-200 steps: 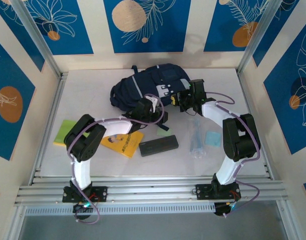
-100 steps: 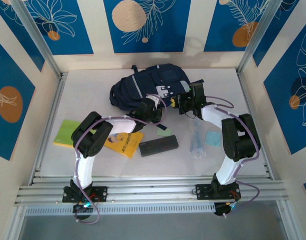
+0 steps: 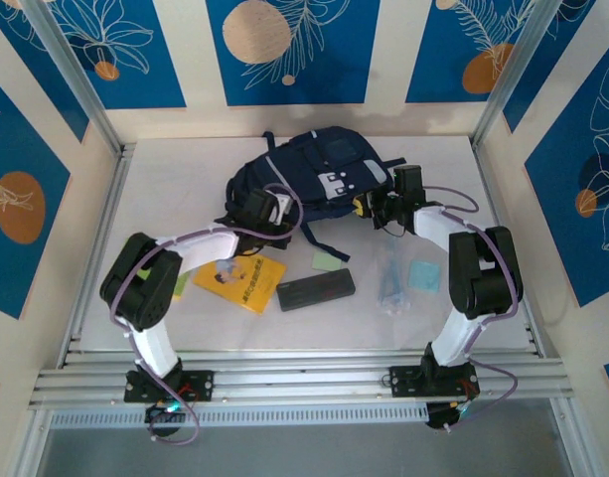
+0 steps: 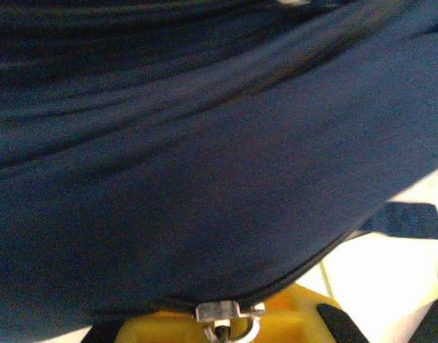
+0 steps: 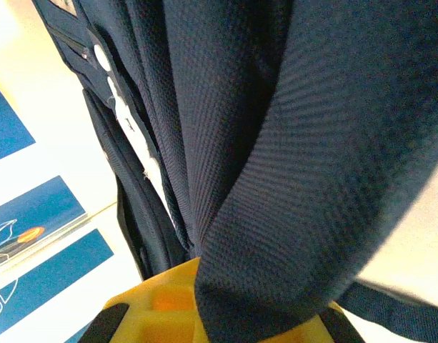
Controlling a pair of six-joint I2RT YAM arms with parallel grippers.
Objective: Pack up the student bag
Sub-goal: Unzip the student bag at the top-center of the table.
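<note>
The student bag (image 3: 309,169), dark navy with grey stripes and a white dotted patch, lies at the back middle of the table. My left gripper (image 3: 272,209) is at the bag's front left edge. In the left wrist view the left gripper (image 4: 227,323) is shut on a metal zipper pull (image 4: 229,312) at the seam of the navy fabric (image 4: 204,179). My right gripper (image 3: 380,206) is at the bag's right side. In the right wrist view the right gripper (image 5: 229,314) is shut on a thick fold of the bag's fabric (image 5: 290,214).
In front of the bag lie a yellow book (image 3: 244,281), a black pencil case (image 3: 316,289), a green sticky note (image 3: 329,260), a clear plastic pouch (image 3: 391,276) and a light blue note (image 3: 423,275). A green pad (image 3: 179,285) peeks from under the left arm.
My left gripper has shut on the zipper pull and moved left along the bag's front edge. The right gripper has shifted slightly right, still clamped on the fabric.
</note>
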